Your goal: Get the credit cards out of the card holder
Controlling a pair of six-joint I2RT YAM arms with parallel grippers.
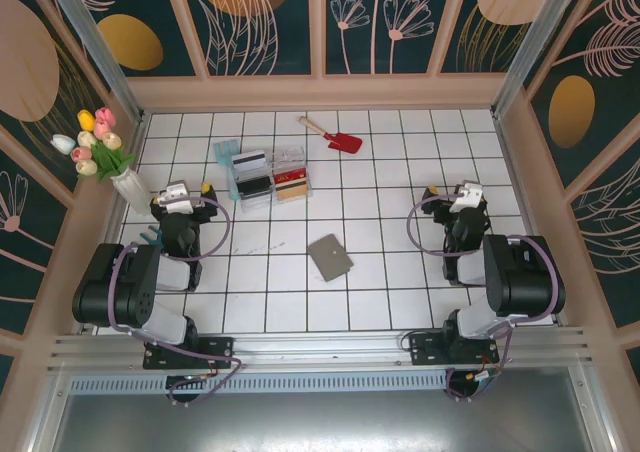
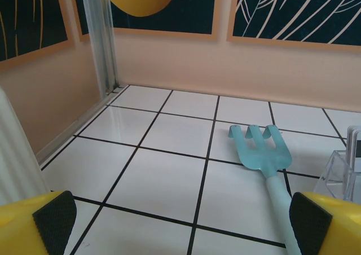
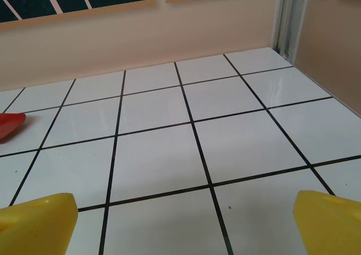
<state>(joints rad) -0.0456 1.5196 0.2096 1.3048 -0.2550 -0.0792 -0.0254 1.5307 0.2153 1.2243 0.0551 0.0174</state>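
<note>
Located card holder flat on the white tiled table, showing as a single grey square, askew to the grid, roughly midway between the two arms. Placed it right of left gripper and nearer the bases, well apart. Placed it left of right gripper and nearer the bases, also well apart.

Found both grippers released. Saw, by left wrist view, yellow fingertips spread wide, grasping nothing. Saw the same by right wrist view.

Spotted credit cards in red, black and pale colours, standing in clear divided tray beyond the card holder and near left gripper, on its right. Could not tell whether any card sits inside the holder.

Noted teal toy fork ahead of left fingers, beside the tray. Noted red shovel near the far wall.
</note>
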